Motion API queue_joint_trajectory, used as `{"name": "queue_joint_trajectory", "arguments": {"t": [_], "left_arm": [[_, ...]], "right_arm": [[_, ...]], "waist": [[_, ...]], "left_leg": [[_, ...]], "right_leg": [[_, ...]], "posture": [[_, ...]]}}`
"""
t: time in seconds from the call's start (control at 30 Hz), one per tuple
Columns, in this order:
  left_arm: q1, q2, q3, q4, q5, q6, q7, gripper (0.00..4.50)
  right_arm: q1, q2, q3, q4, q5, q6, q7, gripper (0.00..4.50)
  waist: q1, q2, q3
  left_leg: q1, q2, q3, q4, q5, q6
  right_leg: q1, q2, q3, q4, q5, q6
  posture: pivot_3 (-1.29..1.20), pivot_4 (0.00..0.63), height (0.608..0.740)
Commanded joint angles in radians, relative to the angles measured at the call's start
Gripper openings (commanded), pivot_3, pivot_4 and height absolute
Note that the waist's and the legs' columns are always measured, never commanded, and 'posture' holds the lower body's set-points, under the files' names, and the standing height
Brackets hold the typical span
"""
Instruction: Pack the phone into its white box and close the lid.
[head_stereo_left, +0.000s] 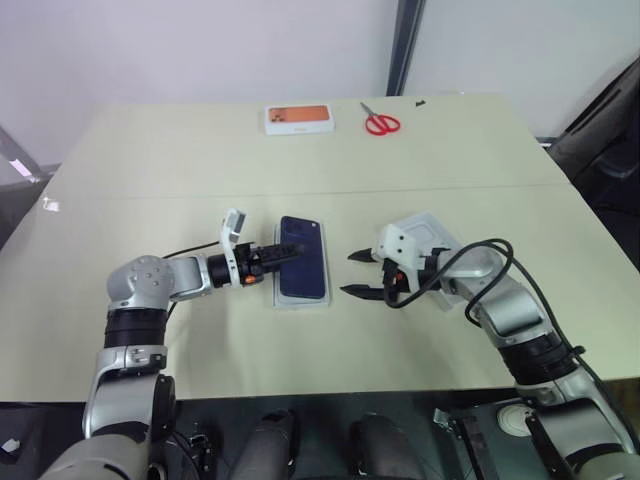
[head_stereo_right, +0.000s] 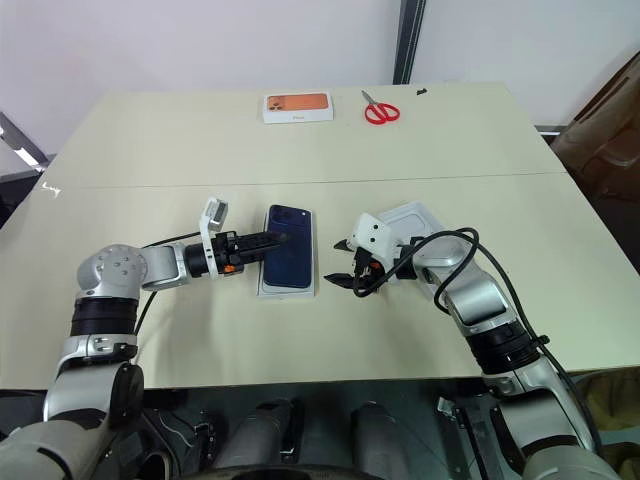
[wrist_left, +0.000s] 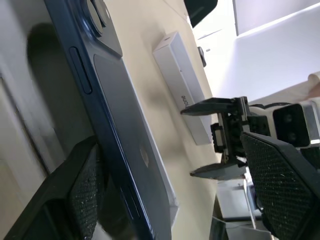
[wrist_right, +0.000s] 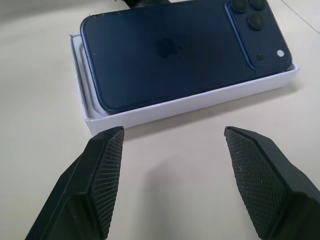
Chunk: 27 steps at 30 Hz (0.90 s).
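Left gripper (head_stereo_left: 281, 254) spread wide, fingers over phone (head_stereo_left: 303, 257), not pinching. Phone lies back-up in white box (wrist_right: 186, 104), table centre. Right gripper (head_stereo_left: 356, 273) spread, at phone's 3 o'clock, apart. Lid (head_stereo_left: 432, 235) behind right gripper.

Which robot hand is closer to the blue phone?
Left. The left end effector reaches over the phone in the white box, fingers open. The right end effector waits beside it, apart.

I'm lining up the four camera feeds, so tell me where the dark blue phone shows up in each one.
Left eye: phone, centre, between the grippers.
Right eye: centre, left of middle.
Left wrist: running from top left to bottom centre.
Right wrist: upper half.
Shared landmark: the white box under it.
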Motion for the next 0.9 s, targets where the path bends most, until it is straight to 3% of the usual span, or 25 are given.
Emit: {"name": "queue_joint_trajectory", "arguments": {"t": [0.03, 0.3, 0.53, 0.63, 0.8, 0.87, 0.9], "left_arm": [[0.007, 0.037, 0.023, -0.079, -0.026, 0.036, -0.011, 4.23], [0.069, 0.075, 0.058, -0.163, -0.030, 0.057, 0.004, 4.23], [0.076, 0.098, 0.074, -0.170, 0.032, -0.031, 0.051, 4.23], [0.085, 0.130, 0.051, -0.164, 0.106, -0.117, 0.072, 3.40], [0.129, 0.167, -0.035, -0.181, 0.225, -0.252, 0.067, 0.85], [0.138, 0.153, -0.073, -0.182, 0.266, -0.296, 0.069, 0.06], [0.131, 0.124, -0.065, -0.178, 0.259, -0.293, 0.083, 0.06]], "right_arm": [[-0.024, 0.014, -0.005, -0.003, 0.003, -0.025, -0.007, 3.37], [-0.037, 0.027, -0.001, 0.030, -0.009, -0.043, -0.015, 3.37], [-0.052, 0.040, 0.006, 0.059, -0.018, -0.059, -0.015, 3.37], [-0.063, 0.045, -0.003, 0.080, -0.018, -0.054, -0.027, 2.49], [-0.083, 0.062, 0.013, 0.133, -0.072, -0.094, -0.088, 0.00], [-0.092, 0.075, 0.029, 0.163, -0.109, -0.120, -0.118, 0.00], [-0.098, 0.084, 0.037, 0.178, -0.126, -0.123, -0.133, 0.00]], "waist": [[0.000, 0.000, 0.000], [0.002, 0.000, 0.000], [0.002, 0.000, 0.000], [0.002, 0.000, 0.000], [0.001, 0.000, 0.000], [0.004, 0.000, 0.000], [0.005, 0.000, 0.000]], "left_leg": [[0.000, 0.000, 0.000, 0.000, 0.000, 0.000], [0.000, 0.000, 0.000, 0.000, 0.000, 0.000], [0.000, 0.000, 0.000, 0.000, 0.000, 0.000], [0.000, 0.000, 0.000, 0.000, 0.000, 0.000], [0.000, 0.000, 0.000, -0.001, 0.000, 0.000], [0.000, 0.000, 0.000, 0.000, 0.000, 0.000], [0.000, 0.000, 0.000, 0.000, 0.000, 0.000]], "right_leg": [[0.000, 0.000, 0.000, 0.000, 0.000, 0.000], [0.000, 0.000, 0.000, 0.000, 0.000, 0.000], [0.000, 0.000, 0.000, 0.000, 0.000, 0.000], [0.000, 0.000, 0.000, 0.000, 0.000, 0.000], [-0.001, 0.000, 0.000, 0.000, 0.000, 0.000], [0.000, 0.000, 0.000, 0.000, 0.000, 0.000], [0.000, 0.000, 0.000, 0.000, 0.000, 0.000]], "posture": [[0.00, 0.150, 0.734], [0.00, 0.150, 0.734], [0.00, 0.150, 0.734], [0.00, 0.150, 0.734], [0.00, 0.150, 0.734], [0.00, 0.150, 0.734], [0.00, 0.150, 0.734]]}}
